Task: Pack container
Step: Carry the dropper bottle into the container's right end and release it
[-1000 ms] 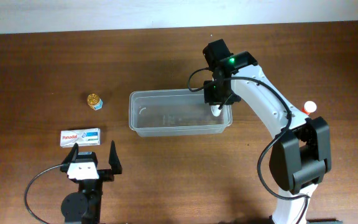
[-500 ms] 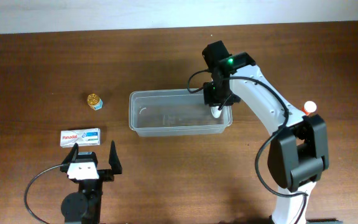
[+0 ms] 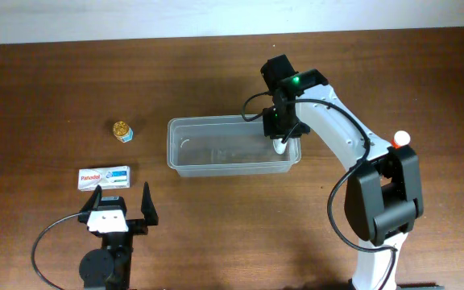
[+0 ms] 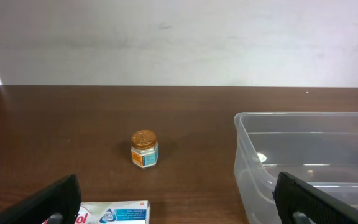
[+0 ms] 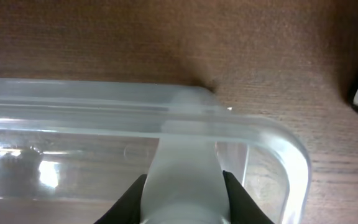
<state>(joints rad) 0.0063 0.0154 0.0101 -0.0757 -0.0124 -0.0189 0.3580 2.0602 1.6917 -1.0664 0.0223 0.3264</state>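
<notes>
The container (image 3: 182, 157) is a clear plastic tub in the middle of the table; it also shows in the left wrist view (image 4: 246, 155) and the right wrist view (image 5: 272, 134). My right gripper (image 3: 281, 138) is shut on a white bottle (image 5: 182, 171) and holds it inside the tub's right end, the bottle's tip pointing toward the tub's far wall. My left gripper (image 3: 119, 205) is open and empty near the front edge, just in front of a white and blue Panadol box (image 3: 104, 177). A small gold-lidded jar (image 3: 122, 130) stands left of the tub.
A small red bottle with a white cap (image 3: 400, 138) stands at the right, beside the right arm's base. A pale wall runs along the table's far edge (image 4: 179, 86).
My right gripper has shifted slightly down into the tub's right end with the white bottle. The left arm has not moved.
</notes>
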